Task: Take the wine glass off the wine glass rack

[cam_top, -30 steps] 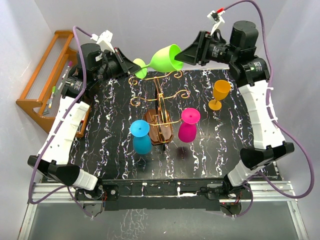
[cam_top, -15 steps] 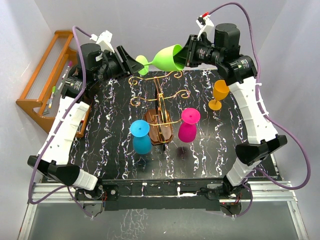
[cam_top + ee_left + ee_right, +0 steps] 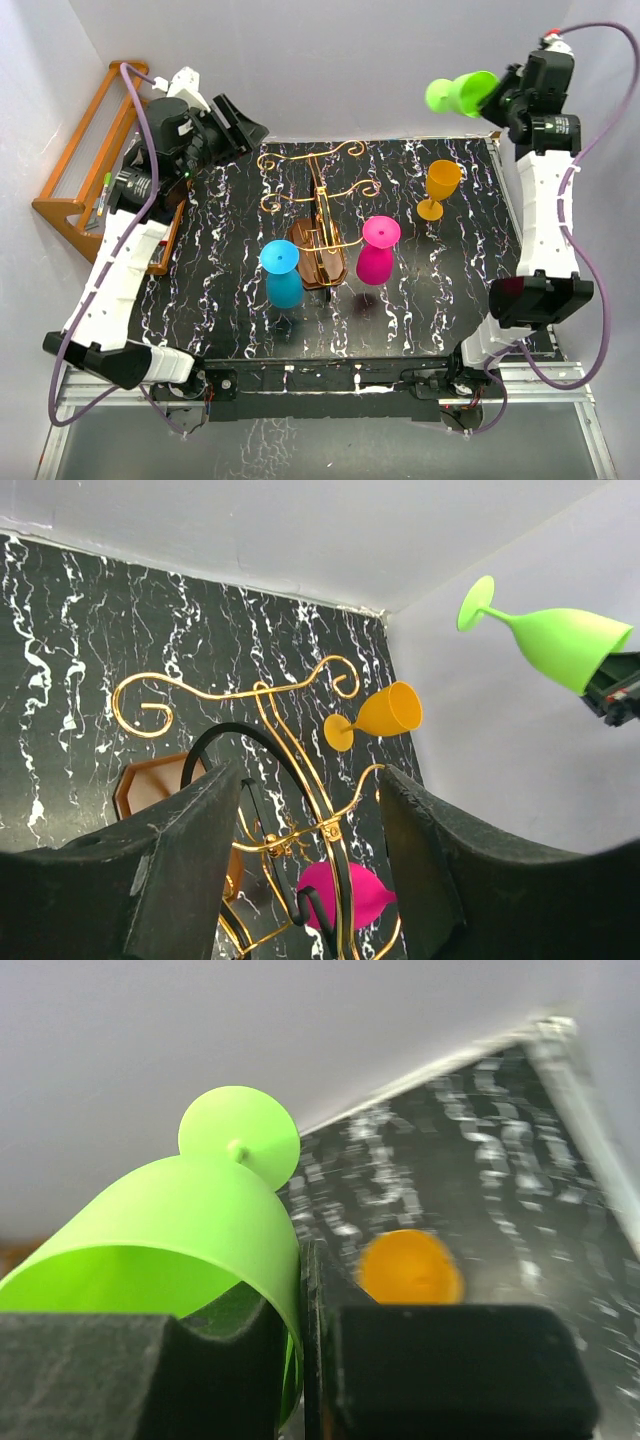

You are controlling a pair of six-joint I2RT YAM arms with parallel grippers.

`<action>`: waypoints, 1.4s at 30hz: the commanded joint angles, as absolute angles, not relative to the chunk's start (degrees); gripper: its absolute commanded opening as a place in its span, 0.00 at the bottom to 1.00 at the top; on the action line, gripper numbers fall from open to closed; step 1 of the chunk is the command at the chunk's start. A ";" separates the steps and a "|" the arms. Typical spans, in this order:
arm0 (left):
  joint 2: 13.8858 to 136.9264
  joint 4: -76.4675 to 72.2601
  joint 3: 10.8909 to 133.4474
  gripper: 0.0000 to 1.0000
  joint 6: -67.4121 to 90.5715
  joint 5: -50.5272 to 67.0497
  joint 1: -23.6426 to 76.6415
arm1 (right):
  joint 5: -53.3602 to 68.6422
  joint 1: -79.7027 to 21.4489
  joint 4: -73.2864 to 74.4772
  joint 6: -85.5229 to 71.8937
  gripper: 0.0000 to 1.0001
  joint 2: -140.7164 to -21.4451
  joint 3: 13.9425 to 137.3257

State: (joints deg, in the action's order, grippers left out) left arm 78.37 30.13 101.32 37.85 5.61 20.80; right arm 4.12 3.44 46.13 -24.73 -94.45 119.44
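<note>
My right gripper (image 3: pixel 497 100) is shut on the rim of a lime-green wine glass (image 3: pixel 460 95) and holds it on its side, high above the table's far right corner. In the right wrist view one finger is inside the glass's (image 3: pixel 190 1230) bowl and one outside, with the round foot pointing away. The wine glass rack (image 3: pixel 322 262), a brown violin-shaped stand with gold wire arms, stands mid-table with a blue and a pink glass on its arms. My left gripper (image 3: pixel 245 125) hovers open at the rack's far left. Its wrist view looks down the gold wires (image 3: pixel 331 829), with the green glass (image 3: pixel 555 640) far right.
A blue glass (image 3: pixel 282 272) and a pink glass (image 3: pixel 377 250) hang inverted from the rack's front arms. An orange glass (image 3: pixel 438 188) stands upright at the right. A wooden slatted shelf (image 3: pixel 90 160) leans at the left edge. White walls close in behind.
My right arm has swung the green glass from above the rack's back across to the far right. My left gripper let go of the glass's foot, opened, and pulled back left.
</note>
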 commanded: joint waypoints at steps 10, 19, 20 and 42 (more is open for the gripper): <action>72.45 29.58 97.84 0.54 36.97 2.68 20.83 | -12.57 17.07 49.89 -24.39 0.08 -96.58 101.29; 71.41 29.01 95.16 0.53 38.24 4.19 20.83 | -8.12 18.90 46.90 -22.89 0.09 -95.38 91.10; 71.37 28.93 95.11 0.53 38.28 4.28 20.87 | -7.79 18.90 46.73 -22.71 0.11 -95.41 90.27; 70.86 28.72 94.62 0.52 38.70 4.57 20.83 | -2.27 18.82 44.79 -21.18 0.27 -95.92 95.16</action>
State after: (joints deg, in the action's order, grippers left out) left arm 72.64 29.80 94.61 38.61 3.88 20.80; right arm -3.40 18.81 47.48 -21.32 -98.63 89.54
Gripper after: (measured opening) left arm 0.520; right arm 0.267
